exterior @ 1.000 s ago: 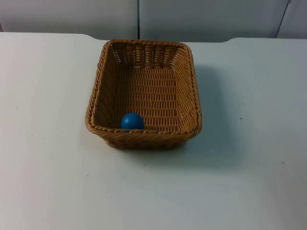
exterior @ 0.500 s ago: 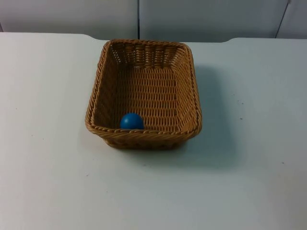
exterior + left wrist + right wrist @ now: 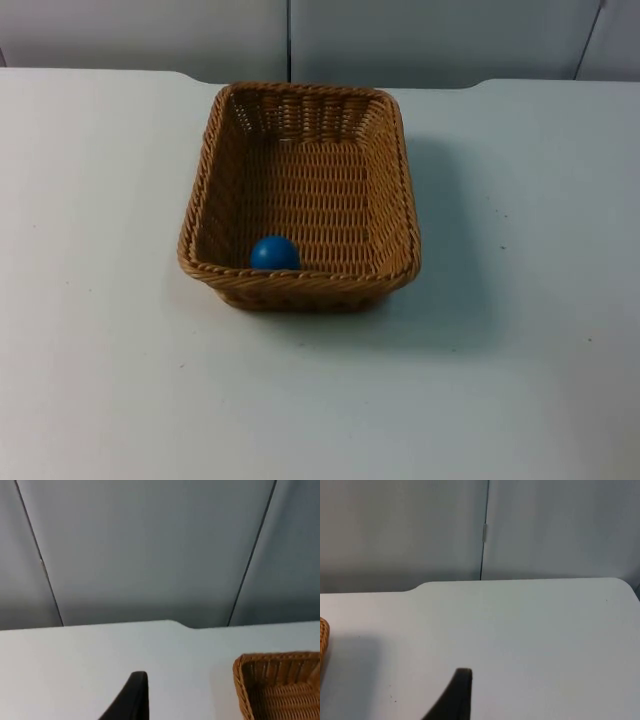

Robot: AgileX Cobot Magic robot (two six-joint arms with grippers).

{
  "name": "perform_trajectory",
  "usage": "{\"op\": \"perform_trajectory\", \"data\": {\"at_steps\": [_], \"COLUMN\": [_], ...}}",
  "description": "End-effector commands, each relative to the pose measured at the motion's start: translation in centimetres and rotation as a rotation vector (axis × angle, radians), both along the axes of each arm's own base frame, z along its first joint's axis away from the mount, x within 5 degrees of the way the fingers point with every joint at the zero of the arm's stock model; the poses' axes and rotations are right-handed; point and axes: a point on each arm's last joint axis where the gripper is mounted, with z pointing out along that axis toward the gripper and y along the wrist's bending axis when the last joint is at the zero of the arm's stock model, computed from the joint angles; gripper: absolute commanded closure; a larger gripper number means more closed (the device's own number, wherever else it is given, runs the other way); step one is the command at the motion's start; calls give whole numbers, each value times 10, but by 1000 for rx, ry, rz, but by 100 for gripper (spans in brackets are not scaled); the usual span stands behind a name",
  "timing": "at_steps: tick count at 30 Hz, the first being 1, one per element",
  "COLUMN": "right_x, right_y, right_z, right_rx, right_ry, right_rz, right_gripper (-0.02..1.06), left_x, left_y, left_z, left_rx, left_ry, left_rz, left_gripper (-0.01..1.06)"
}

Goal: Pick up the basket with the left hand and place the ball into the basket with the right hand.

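Nothing has moved between the last second's top views and now: the brown rectangular woven wicker basket [image 3: 300, 195] sits in the same spot mid-bench, and the small blue ball [image 3: 275, 253] is in the same near-left corner inside it, touching the near wall. You can read that as the ball-in-basket step being done, judging by how things lie; the basket itself rests flat on the white bench [image 3: 100, 350], not lifted. Both arms look parked and waiting. The left gripper [image 3: 134, 697] hangs over bare bench, near the basket's corner [image 3: 280, 685] but apart from it. The right gripper [image 3: 455, 695] is over bare bench on the other side, with just a sliver of basket rim [image 3: 323, 640] visible, well apart. Each wrist view gives you one black fingertip, so I cannot tell whether either pair of fingers is spread or pressed together. The basket looks intact: tight weave, braided rim, walls flaring outward, no visible sag. The ball is smooth, uniform blue, partly hidden behind the near rim in the top view. Grey partition wall [image 3: 150, 35] runs along the back.
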Motion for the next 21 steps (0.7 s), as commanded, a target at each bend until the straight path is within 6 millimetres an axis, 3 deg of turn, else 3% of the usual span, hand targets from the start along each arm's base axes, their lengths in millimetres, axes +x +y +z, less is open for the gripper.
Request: {"op": "perform_trajectory", "data": {"at_steps": [1, 5, 10, 13, 14, 15, 18, 19, 21], "right_x": [2, 1, -11, -48, -48, -62, -103, -103, -132], "right_y": [1, 1, 4, 0, 0, -2, -11, -11, -16], "right_z": [-1, -1, -12, -22, -22, -22, -16, -16, -14], "right_rx": [8, 8, 12, 35, 35, 35, 11, 11, 51], "right_ry": [-8, -7, -13, -23, -23, -36, -119, -119, -190], "right_rz": [7, 7, 36, 21, 21, 10, -29, -29, -68], "right_gripper": [9, 9, 9, 10, 10, 10, 10, 10, 10], "left_x": [-8, -20, -49, -96, -96, -109, -161, -161, -188], "left_y": [5, 8, 13, 20, 20, 22, 31, 31, 36], "left_z": [9, 7, -15, -23, -23, -26, -30, -30, -32], "left_rx": [-30, 33, 70, 59, 59, 56, 80, 80, 87], "left_ry": [-40, -21, 6, -49, -49, -68, -156, -156, -156], "left_rz": [16, 5, -6, -5, -5, -4, -8, -8, 6], "left_gripper": [0, 0, 0, 0, 0, 0, 0, 0, 0]}}
